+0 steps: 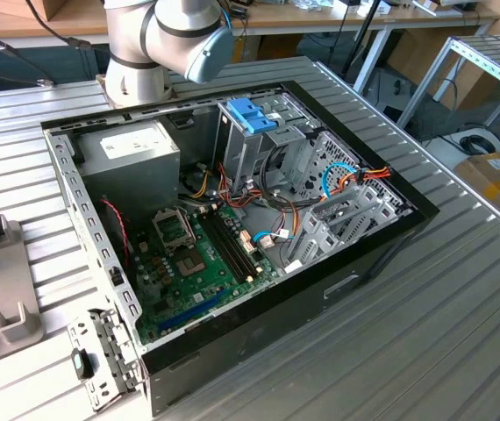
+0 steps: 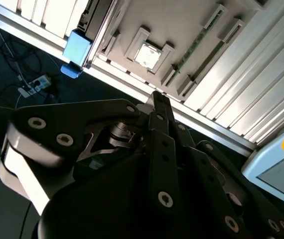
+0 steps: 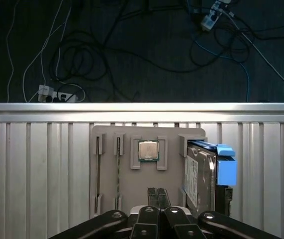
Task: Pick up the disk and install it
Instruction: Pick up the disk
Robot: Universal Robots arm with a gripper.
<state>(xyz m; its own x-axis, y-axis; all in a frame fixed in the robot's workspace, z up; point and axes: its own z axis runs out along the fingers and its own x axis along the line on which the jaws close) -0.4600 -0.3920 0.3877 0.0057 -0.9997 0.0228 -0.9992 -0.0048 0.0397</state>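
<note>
**Disk position.** One disk (image 3: 202, 174) stands on its long edge in a slot of the grey fixture plate (image 3: 108, 169), at the plate's outer side. Its long axis runs parallel to the slats of the table (image 1: 408, 333) and square to the table's near rail. The labelled face is turned toward the processor (image 3: 148, 150). The light-blue carrier frame wraps the disk's edges, and its blue block projects on the side away from the processor.

**End effector.** In the first wrist view the end effector (image 3: 157, 191) is over the fixture plate, near the processor and just beside the disk, apart from both. Its two fingers are pressed together with nothing between them (clenched, empty).

**Item count on the fixture plate.**
- Disk: one
- Processor: one, seated in a square recess at the plate's middle
- Long narrow slots (image 3: 98, 174): two, side by side, on the far side of the processor from the disk

**Item count in the exterior view.**
- Open computer case (image 1: 276, 324): one, lying on the table with its motherboard exposed
- Grey power-supply box (image 1: 132, 158): one, inside the case
- Blue latch piece (image 1: 252, 114): one, on top of the drive cage
</note>
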